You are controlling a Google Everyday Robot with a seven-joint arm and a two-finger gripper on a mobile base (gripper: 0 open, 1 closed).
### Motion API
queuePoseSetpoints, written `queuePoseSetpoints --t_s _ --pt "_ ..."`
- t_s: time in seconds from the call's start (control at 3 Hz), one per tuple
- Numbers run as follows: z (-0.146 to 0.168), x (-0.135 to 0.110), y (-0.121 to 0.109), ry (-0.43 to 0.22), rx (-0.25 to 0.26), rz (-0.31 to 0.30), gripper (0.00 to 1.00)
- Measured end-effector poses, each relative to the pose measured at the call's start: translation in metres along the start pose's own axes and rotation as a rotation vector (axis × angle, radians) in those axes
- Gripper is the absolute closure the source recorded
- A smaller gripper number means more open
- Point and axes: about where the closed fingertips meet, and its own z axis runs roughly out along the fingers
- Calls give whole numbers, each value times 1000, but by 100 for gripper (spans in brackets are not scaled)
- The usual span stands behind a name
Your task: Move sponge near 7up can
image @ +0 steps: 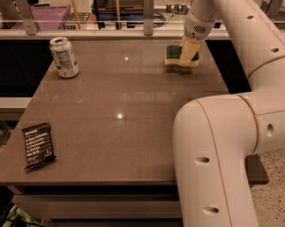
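One gripper (187, 62) at sponge (172, 54), far edge; 7up can (64, 56) well apart.

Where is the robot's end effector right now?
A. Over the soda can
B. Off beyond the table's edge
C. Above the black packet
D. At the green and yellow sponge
D: the end effector is down at the sponge on the far right of the table, well apart from the 7up can at far left and the black packet at near left.
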Motion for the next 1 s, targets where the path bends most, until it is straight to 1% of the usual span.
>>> queuePoseSetpoints --t_s 0.33,0.67,1.0 --pt "-21 -6 6 -10 14 11 100" --pt "-40 -19 18 -8 11 20 100" --pt "-52 -44 37 -10 -11 16 100"
